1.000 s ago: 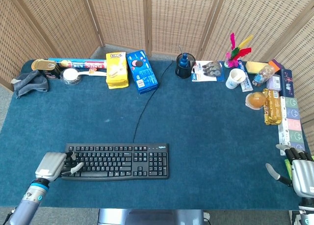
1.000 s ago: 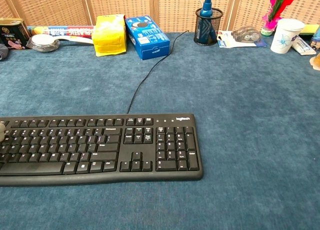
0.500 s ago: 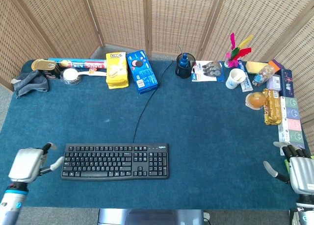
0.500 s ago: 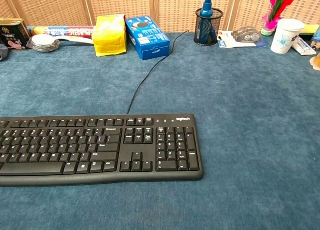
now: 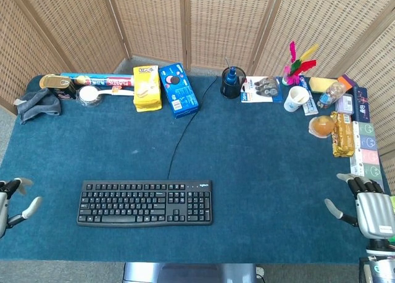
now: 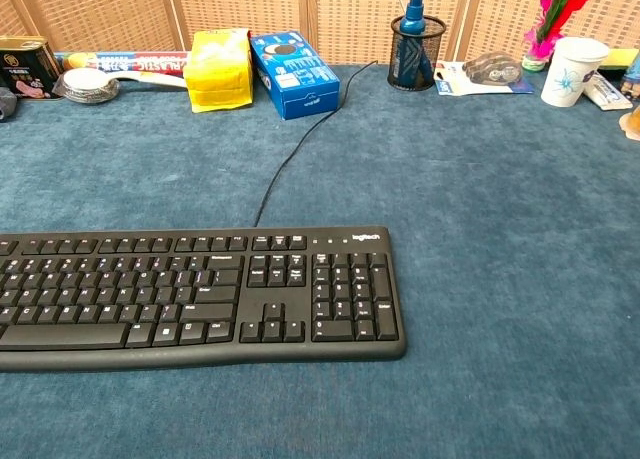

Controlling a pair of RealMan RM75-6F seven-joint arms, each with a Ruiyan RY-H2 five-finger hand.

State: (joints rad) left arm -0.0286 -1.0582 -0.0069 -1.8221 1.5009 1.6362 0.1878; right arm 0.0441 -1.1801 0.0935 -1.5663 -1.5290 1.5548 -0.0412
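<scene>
Your left hand point(image 5: 11, 204) sits at the table's left near edge, fingers spread, holding nothing. The black plastic corded keyboard point(image 5: 145, 203) lies just to its right on the blue felt table point(image 5: 265, 172), long axis running left to right, its left end toward that hand. Your right hand point(image 5: 364, 209) rests at the right near edge, also released and empty, well apart from the keyboard. The left hand is nearer.
</scene>
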